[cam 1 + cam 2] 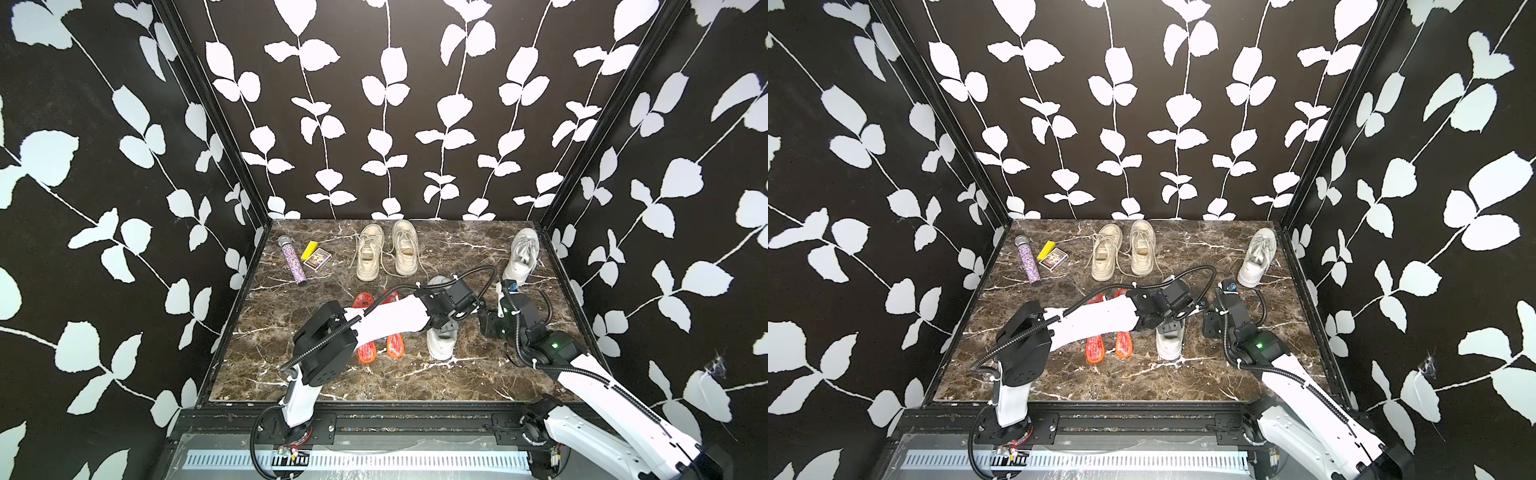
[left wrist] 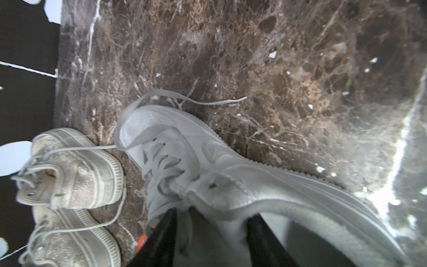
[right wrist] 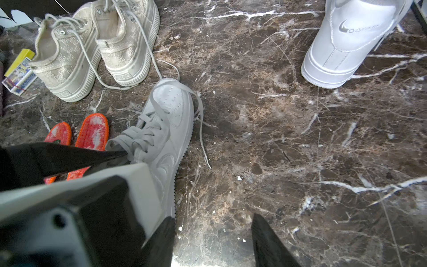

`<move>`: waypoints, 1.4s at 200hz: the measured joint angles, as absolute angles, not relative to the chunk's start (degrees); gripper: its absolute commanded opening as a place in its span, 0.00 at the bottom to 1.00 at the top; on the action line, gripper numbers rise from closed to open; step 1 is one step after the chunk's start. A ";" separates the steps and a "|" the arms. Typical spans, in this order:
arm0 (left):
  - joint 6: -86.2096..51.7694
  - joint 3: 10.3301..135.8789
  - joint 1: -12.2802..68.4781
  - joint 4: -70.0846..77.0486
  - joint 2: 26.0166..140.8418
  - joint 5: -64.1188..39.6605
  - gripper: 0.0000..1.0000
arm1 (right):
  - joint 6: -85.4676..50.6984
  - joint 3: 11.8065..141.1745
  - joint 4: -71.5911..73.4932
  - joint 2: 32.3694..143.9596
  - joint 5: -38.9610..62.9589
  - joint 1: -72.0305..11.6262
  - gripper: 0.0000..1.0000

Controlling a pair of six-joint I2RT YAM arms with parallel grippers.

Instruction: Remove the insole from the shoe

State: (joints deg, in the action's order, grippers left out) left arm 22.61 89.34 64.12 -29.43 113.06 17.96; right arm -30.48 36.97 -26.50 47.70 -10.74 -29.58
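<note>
A white low-top shoe [image 1: 440,347] [image 1: 1169,347] stands mid-table, toe toward the back wall and laces loose. My left gripper [image 2: 212,213] reaches down into the shoe's [image 2: 208,161] mouth. Its black fingers [image 2: 166,231] stand apart behind the tongue, with pale grey lining between them. The insole is not distinguishable from the lining inside. From above, the left gripper [image 1: 446,328] [image 1: 1171,328] covers the opening. My right gripper [image 3: 212,217] hangs open just right of the shoe [image 3: 166,120], with bare marble between its fingers and one finger close to the sole's edge.
Two orange insoles [image 1: 368,351] lie left of the shoe, partly under my left arm. A beige pair of sneakers [image 1: 386,253] stands at the back, and another white sneaker [image 1: 521,255] at the back right. A glittery tube [image 1: 293,259] and a yellow box [image 1: 316,255] lie back left.
</note>
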 measured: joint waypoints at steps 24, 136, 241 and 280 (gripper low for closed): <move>22.81 89.30 64.16 -28.77 113.03 19.09 0.18 | -30.65 36.91 -26.15 47.51 -10.24 -29.56 0.52; 13.85 84.60 62.81 -22.52 107.70 17.02 0.00 | -34.96 37.21 -17.04 54.57 3.55 -32.34 0.29; 8.19 80.68 59.96 -21.10 106.08 11.33 0.00 | -39.05 38.22 -7.60 62.98 4.01 -34.94 0.17; 7.42 80.34 59.05 -20.47 105.82 9.39 0.00 | -39.46 38.02 -7.49 62.22 3.07 -35.38 0.16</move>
State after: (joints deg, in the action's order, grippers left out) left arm 7.42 80.34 59.05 -20.47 105.82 9.39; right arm -39.46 38.02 -7.49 62.22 3.07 -35.38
